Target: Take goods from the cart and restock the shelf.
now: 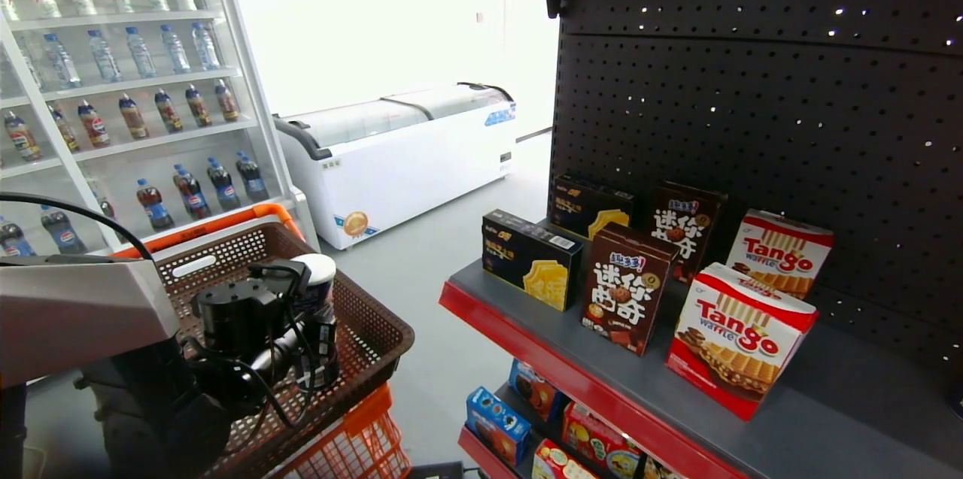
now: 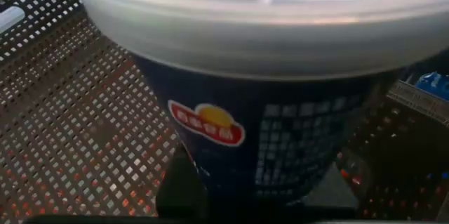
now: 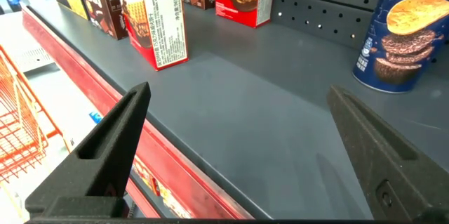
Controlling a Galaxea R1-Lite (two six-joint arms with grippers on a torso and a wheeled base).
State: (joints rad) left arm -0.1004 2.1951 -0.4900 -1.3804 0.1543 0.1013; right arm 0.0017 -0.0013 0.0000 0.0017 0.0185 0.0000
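Landmark: shelf board (image 1: 843, 404), grey with a red front edge, backed by black pegboard (image 1: 752, 110).
Left gripper (image 1: 322, 344): down inside the brown cart basket (image 1: 369, 317), which stands off the shelf board's front edge on the robot's left. Its jaws press against both sides of the held canister, clenched on it.
Held canister (image 2: 266, 140): a dark-blue chip canister with a white lid, upright inside the basket and well apart from the shelf board. Whether its base has left the basket floor cannot be told.
Right gripper (image 3: 240, 90): poised over a bare stretch of the shelf board, jaws spread wide with nothing between them.
Shelved canister (image 3: 400, 34): a similar chip canister, upright at the back of the shelf board near the pegboard.
Other stock: wafer boxes (image 1: 733, 336), cookie boxes (image 1: 624, 298) and black biscuit boxes (image 1: 530, 257), each kind standing two deep on the shelf board.
Done (judged): at least one canister is already on the shelf.
Left (judged): the held canister must be lifted out, carried across and set on the bare stretch. Whether more goods are waiting in the basket cannot be told.
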